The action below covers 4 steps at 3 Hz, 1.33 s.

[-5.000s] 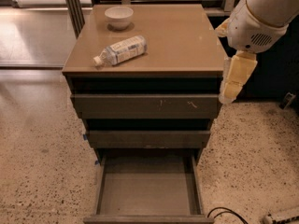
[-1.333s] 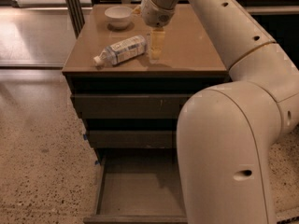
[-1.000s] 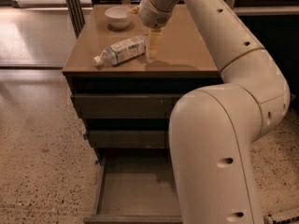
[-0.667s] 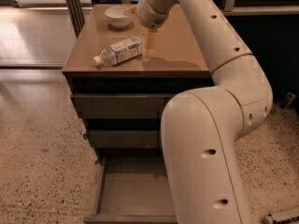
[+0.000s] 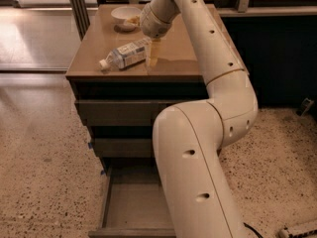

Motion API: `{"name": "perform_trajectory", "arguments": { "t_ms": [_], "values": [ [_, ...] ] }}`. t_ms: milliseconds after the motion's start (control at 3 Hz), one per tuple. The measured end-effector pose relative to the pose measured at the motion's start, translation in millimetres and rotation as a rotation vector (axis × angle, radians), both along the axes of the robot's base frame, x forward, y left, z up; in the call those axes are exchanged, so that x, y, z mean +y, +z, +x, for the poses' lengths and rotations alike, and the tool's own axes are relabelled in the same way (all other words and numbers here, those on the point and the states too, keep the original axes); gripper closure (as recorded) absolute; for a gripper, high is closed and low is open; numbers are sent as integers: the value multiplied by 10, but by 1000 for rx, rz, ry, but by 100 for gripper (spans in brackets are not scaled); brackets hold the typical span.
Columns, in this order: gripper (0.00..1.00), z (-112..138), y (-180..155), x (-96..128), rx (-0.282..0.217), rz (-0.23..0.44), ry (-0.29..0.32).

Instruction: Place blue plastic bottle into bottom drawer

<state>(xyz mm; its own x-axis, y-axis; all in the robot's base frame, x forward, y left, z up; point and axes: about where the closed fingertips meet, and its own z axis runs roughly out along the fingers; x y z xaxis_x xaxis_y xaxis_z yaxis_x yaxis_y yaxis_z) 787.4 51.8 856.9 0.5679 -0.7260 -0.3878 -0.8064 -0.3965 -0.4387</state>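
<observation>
We see a speckled stone floor [image 5: 39,148] spreading to the left and right of the cabinet [image 5: 124,114], pale and glossy to its rear left, and a dark wall [image 5: 282,58] to the cabinet's right

The cream robot arm [image 5: 198,133] rises in front of the cabinet, covers its right half, bends at an elbow off its right side and reaches back over its top

The cabinet is grey-brown, with a smooth tan top [image 5: 183,43] that carries a dull sheen

Its bottom drawer [image 5: 130,207] is pulled out toward us at the cabinet's foot, a wide box with a flat floor and thin side walls; its right part is hidden behind the arm, and the part we can see holds nothing

The two shallower drawers above it show only their fronts

The blue plastic bottle [image 5: 125,56] lies on its side on the cabinet's top, near the front edge and left of the middle

It is clear plastic with a white cap and a pale blue-and-white label

The cap points to the cabinet's front left corner and the base points to the middle of the top

The label's print is too small for us to read, and we make out no brand

A white bowl [image 5: 125,14] stands at the back of the cabinet's top, well apart from the bottle

The gripper [image 5: 152,56] hangs downward over the cabinet's top, pale yellow, right at the bottle's base end

It is fully open and does not have hold of the bottle; we cannot tell whether it touches it
</observation>
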Motion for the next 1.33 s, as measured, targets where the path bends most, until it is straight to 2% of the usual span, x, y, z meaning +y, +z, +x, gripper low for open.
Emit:
{"name": "perform_trajectory", "arguments": {
  "t_ms": [333,667,1000,1333],
  "values": [
    [0,-24,-126,70,29,0,21],
    [15,-25,-141,81,32,1,23],
    [46,-25,-141,81,32,1,23],
    [69,-25,-141,81,32,1,23]
  ]
}}
